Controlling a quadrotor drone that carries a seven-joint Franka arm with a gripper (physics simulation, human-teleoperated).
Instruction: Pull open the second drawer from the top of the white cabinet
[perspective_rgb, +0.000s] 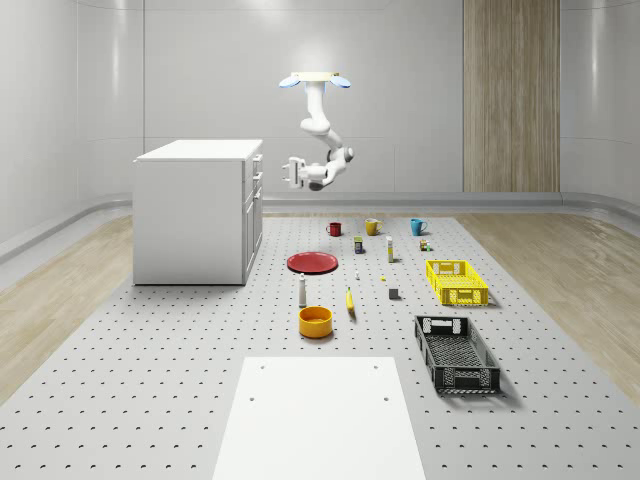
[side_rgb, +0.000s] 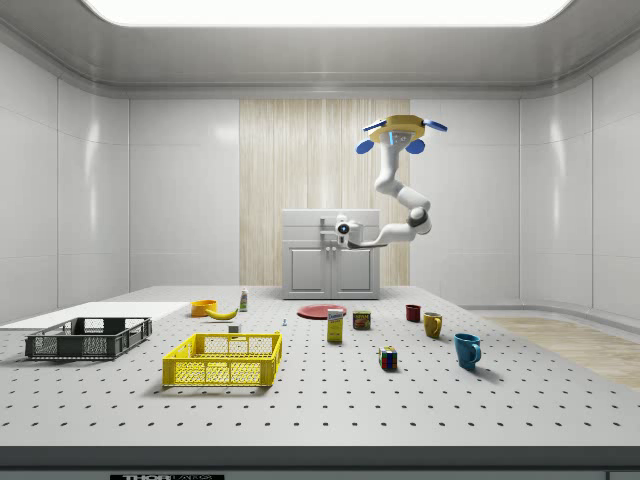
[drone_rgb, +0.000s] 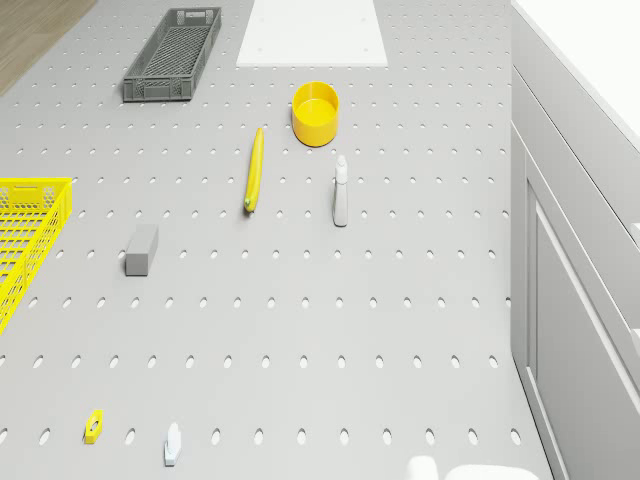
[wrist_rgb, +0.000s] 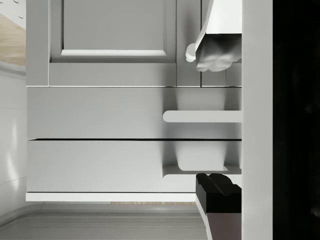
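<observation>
The white cabinet (perspective_rgb: 192, 212) stands at the whole-scene view's left, its drawer front facing right. I hover with the drone (perspective_rgb: 318, 80) high above the floor, to the right of the cabinet. The arm hangs down and bends toward it. My gripper (perspective_rgb: 288, 172) is open at upper-drawer height, a short gap from the front. In the wrist view the second drawer (wrist_rgb: 100, 112) has its bar handle (wrist_rgb: 200, 116) lined up between my fingertips (wrist_rgb: 216, 52), and the gripper (wrist_rgb: 216, 120) is still apart from it. The top drawer's handle (wrist_rgb: 200, 170) lies beside it.
On the pegboard floor right of the cabinet lie a red plate (perspective_rgb: 313, 262), a small bottle (perspective_rgb: 302, 290), a banana (perspective_rgb: 350, 300), a yellow bowl (perspective_rgb: 315, 321), three mugs (perspective_rgb: 372, 227), a yellow crate (perspective_rgb: 457, 282) and a dark crate (perspective_rgb: 456, 353). A white board (perspective_rgb: 318, 420) lies in front.
</observation>
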